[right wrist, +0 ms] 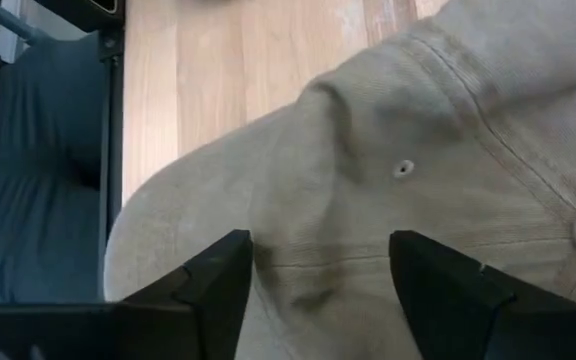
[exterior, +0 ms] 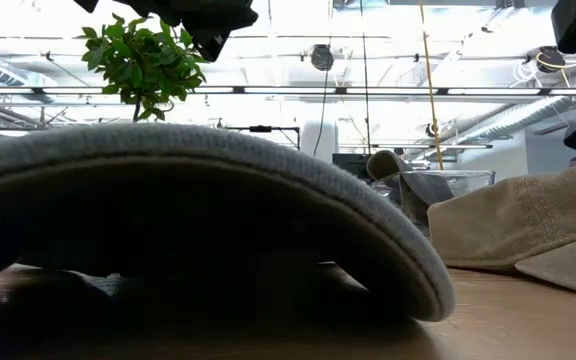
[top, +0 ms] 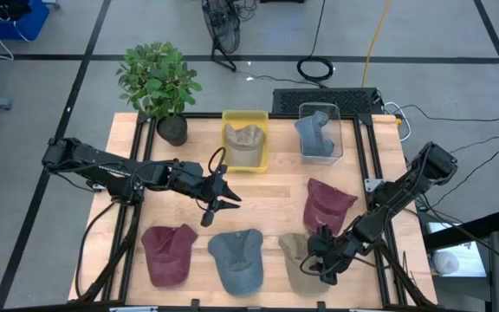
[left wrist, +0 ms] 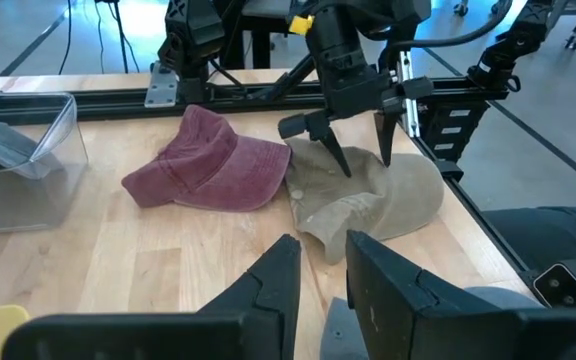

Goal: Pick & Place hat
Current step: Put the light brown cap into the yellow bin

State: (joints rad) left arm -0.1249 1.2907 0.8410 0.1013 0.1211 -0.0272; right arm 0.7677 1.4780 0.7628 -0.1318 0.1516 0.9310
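- High view: wooden table [top: 267, 195] seen from straight above. Right gripper [top: 322, 256] low over the tan hat [top: 297, 260] at the near right edge, fingers spread above its crown. Left gripper [top: 217, 196] hovering over bare wood mid-table, fingers slightly parted, empty. Along the near edge, a maroon hat [top: 168, 253] at left, a grey-blue hat [top: 237, 259] in the middle. Second maroon hat [top: 327, 204] just beyond the tan one. At the far side, a yellow bin [top: 245, 141] and a clear bin [top: 320, 132], each with a hat inside, and a potted plant [top: 160, 85] at the far left corner.
- Low view: grey-blue hat brim [exterior: 218, 190] filling the near foreground; tan hat [exterior: 528, 230] at right; plant leaves [exterior: 143, 60] beyond.
- Left wrist view: own fingers [left wrist: 278, 285] a little apart, nothing between; farther off, right gripper [left wrist: 360, 145] spread over the tan hat [left wrist: 388, 200], beside a maroon hat [left wrist: 213, 160].
- Right wrist view: own fingers [right wrist: 218, 275] wide apart, straddling tan fabric [right wrist: 388, 180], not closed on it.
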